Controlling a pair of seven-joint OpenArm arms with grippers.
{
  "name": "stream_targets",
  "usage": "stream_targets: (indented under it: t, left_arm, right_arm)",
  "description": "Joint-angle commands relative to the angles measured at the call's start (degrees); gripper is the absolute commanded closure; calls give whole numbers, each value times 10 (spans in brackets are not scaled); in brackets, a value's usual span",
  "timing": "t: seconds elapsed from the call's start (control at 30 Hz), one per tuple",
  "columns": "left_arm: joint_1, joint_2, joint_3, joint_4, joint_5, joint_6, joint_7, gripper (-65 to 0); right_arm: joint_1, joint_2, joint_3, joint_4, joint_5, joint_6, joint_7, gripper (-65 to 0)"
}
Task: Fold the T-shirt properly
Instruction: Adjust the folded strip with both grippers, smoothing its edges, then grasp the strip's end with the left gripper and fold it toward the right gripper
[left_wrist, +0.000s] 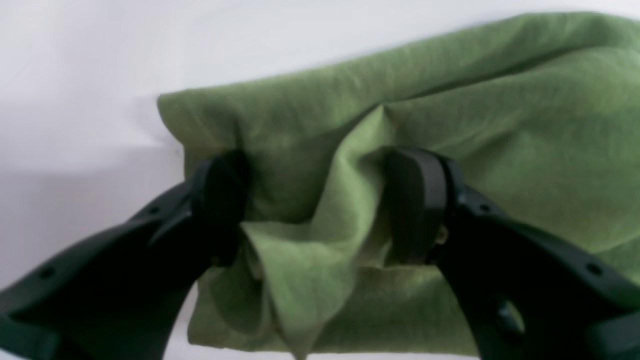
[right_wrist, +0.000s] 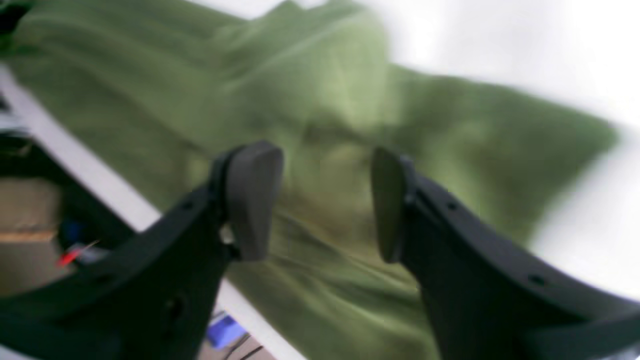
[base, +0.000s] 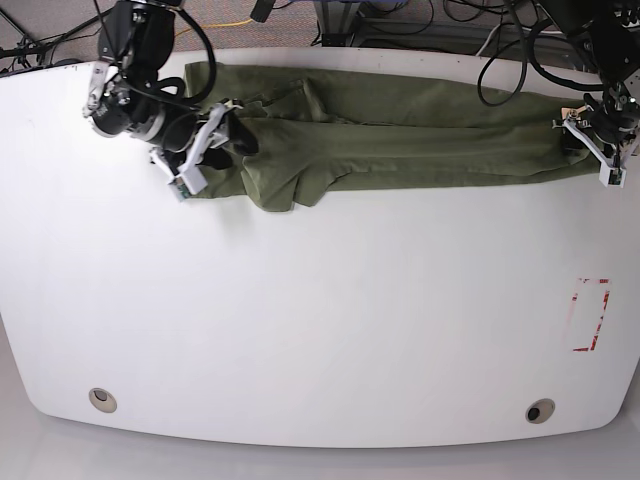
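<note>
The white table (base: 320, 330) fills most of the base view, with rounded corners and a round fitting near each of its two near corners. Along its far edge lies the olive-green T-shirt (base: 420, 140), folded into a long narrow band that runs from near the far left corner of that view to near the far right corner. At the left end the cloth is bunched and rumpled, with a sleeve-like flap drooping toward the table's middle; the rest of the band lies flatter, with long lengthwise creases.

The right gripper (base: 215, 135) is over the bunched end near the far left corner. In the right wrist view, which is blurred, its jaws stand apart with the green fabric behind the gap and nothing pinched between the fingertips (right_wrist: 252, 200).

The left gripper (base: 600, 140) sits at the shirt's other end, near the far right corner. In the left wrist view its jaws are spread and held above the cloth, with a raised ridge of fabric below the pads (left_wrist: 417, 205) but not clamped.

A red rectangular outline (base: 590, 315) is marked on the table near its right edge.
</note>
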Motion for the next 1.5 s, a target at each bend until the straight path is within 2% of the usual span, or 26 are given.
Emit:
stream_targets:
  t: [0.0, 0.13, 0.3, 0.6, 0.7, 0.83, 1.07, 1.17, 1.3, 1.47]
  left_arm:
    - [1, -6, 0, 5, 11, -1, 11, -397]
    - [0, -6, 0, 5, 11, -1, 11, -397]
    - [-2, -6, 1, 2, 11, -1, 11, -397]
    - [-4, -5, 58, 5, 5, -1, 14, -401]
    - [-21, -5, 56, 5, -40, -1, 43, -418]
    - [-39, -9, 48, 9, -105, -1, 95, -461]
    - [-55, -10, -1, 77, -159, -1, 178, -550]
    - [-50, -16, -28, 93, -204, -1, 203, -578]
    - [-37, -33, -51, 81, -239, -1, 212, -583]
    - [-26, -47, -56, 33, -255, -1, 211, -581]
  right_arm:
    - [6, -15, -21, -3, -23, 1, 17, -244]
    - [5, -27, -50, -39, -74, 1, 46, -201]
    - [6, -24, -54, -115, -115, 1, 111, -189]
    - [35, 62, -52, -234, -122, 1, 189, -189]
    - [57, 85, -52, -243, -122, 1, 194, -189]
    - [67, 100, -53, -238, -122, 1, 192, -189]
    - [82, 98, -57, -225, -122, 1, 172, -189]
    - [81, 87, -57, -225, -122, 1, 172, -189]
    - [79, 81, -57, -225, -122, 1, 172, -189]
    - [77, 81, -57, -225, -122, 1, 172, -189]
